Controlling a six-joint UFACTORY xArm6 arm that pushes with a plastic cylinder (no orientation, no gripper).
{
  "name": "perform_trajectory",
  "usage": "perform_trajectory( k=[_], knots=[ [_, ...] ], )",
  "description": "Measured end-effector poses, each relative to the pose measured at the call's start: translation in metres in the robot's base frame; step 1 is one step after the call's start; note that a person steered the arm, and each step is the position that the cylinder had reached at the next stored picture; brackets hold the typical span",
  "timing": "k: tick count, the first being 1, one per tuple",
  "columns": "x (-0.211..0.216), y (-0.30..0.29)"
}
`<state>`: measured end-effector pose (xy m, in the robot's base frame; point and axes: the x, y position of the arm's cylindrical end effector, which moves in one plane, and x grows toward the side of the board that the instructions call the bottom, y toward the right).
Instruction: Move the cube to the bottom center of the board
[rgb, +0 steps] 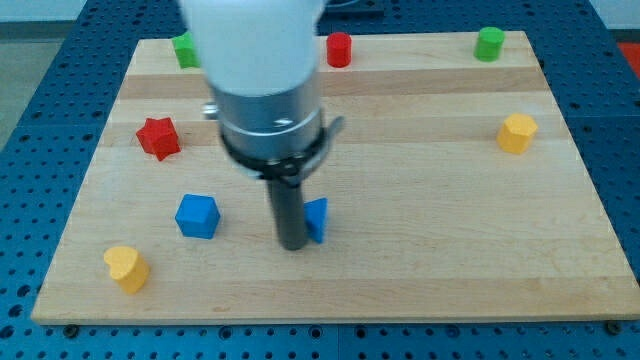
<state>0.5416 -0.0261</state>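
Observation:
A blue cube (197, 216) sits at the lower left of the wooden board (420, 250). My tip (293, 244) rests on the board to the right of the cube, with a gap between them. A second blue block (317, 219) touches the rod's right side; the rod hides its left part, but its pointed top shows. The arm's white and dark body covers the board's upper middle.
A red star block (158, 137) lies at the left. A yellow block (126, 268) sits at the bottom left. A green block (185, 50), a red cylinder (339, 49) and a green cylinder (490, 43) line the top edge. A yellow block (517, 133) sits at the right.

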Motion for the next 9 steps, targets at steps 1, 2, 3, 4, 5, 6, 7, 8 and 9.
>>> perform_trajectory(
  k=[1,2,3,4,5,6,7,8,9],
  knots=[
    [-0.013,0.038],
    [-0.028,0.038],
    [-0.028,0.001],
    [-0.028,-0.032],
    [-0.035,-0.056],
    [-0.053,-0.065],
    [-0.065,-0.094],
    [-0.071,-0.139],
    [-0.067,-0.175]
  ],
)
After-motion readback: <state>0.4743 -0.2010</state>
